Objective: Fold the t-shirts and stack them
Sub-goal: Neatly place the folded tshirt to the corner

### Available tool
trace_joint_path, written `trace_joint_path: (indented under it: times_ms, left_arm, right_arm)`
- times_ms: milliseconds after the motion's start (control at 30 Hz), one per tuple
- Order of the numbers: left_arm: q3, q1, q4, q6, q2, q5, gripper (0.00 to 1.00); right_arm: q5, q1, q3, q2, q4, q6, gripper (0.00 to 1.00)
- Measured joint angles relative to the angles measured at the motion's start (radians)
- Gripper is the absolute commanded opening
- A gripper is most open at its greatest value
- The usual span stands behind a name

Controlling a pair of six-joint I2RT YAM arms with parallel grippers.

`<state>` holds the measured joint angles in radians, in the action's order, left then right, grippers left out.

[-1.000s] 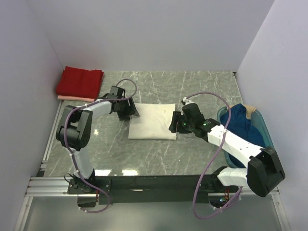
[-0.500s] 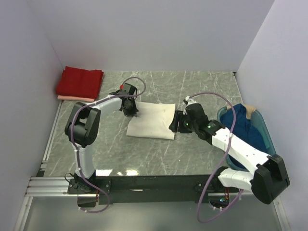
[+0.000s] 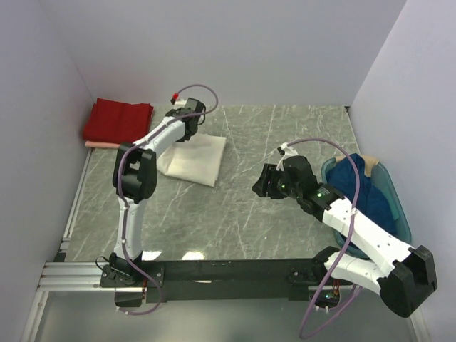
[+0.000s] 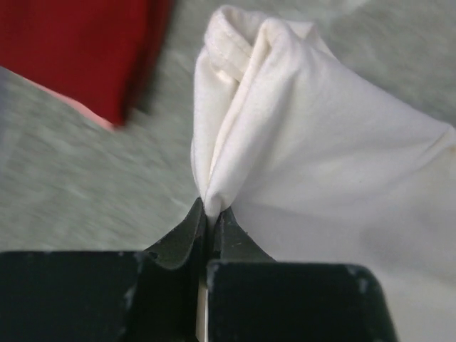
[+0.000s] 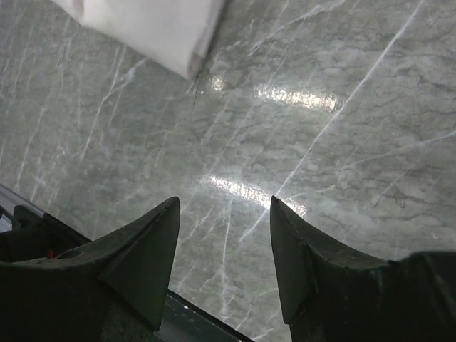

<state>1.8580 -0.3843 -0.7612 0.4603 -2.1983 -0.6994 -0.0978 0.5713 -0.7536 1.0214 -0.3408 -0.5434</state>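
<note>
The folded cream-white t-shirt (image 3: 194, 158) lies left of the table's middle, and my left gripper (image 3: 191, 128) is shut on its far edge. In the left wrist view the left gripper (image 4: 211, 210) pinches a bunched fold of the cream-white t-shirt (image 4: 320, 164). A folded red t-shirt (image 3: 117, 121) rests on a pale pink t-shirt (image 3: 100, 145) in the far left corner. The dark blue t-shirt (image 3: 363, 189) is heaped in the basket at the right. My right gripper (image 3: 261, 182) hovers open over bare marble, right of the cream shirt, and the right gripper (image 5: 224, 206) holds nothing.
A teal plastic basket (image 3: 399, 214) stands at the right edge and the right arm reaches out from beside it. White walls close the table on three sides. The red t-shirt (image 4: 78, 50) shows just beyond the cream one in the left wrist view.
My left gripper shut on the cream-white t-shirt's edge and pulled the shirt left and back toward the red stack. The right gripper rose a little, staying over the same spot.
</note>
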Motion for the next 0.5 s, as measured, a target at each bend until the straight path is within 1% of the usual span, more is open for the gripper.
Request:
trace_joint_path:
  times_ms: [67,167,333,500]
  left_arm:
    - [0.042,0.026,0.004,-0.066,-0.023,-0.066,0.0]
    - [0.07,0.072,0.053,-0.174,-0.039,-0.132,0.0]
    - [0.075,0.149,0.192,-0.388,-0.041,-0.184,0.0]
    - [0.147,0.198,0.318,-0.585,-0.082,-0.237,0.0]
  right_arm:
    - [0.0,0.0,0.003,0.0,0.0,0.001,0.6]
    - [0.003,0.0,0.003,0.006,0.0,0.002,0.59]
    - [0.007,0.0,0.002,0.034,0.0,0.009,0.58]
    - [0.007,0.0,0.002,0.079,0.007,0.01,0.56]
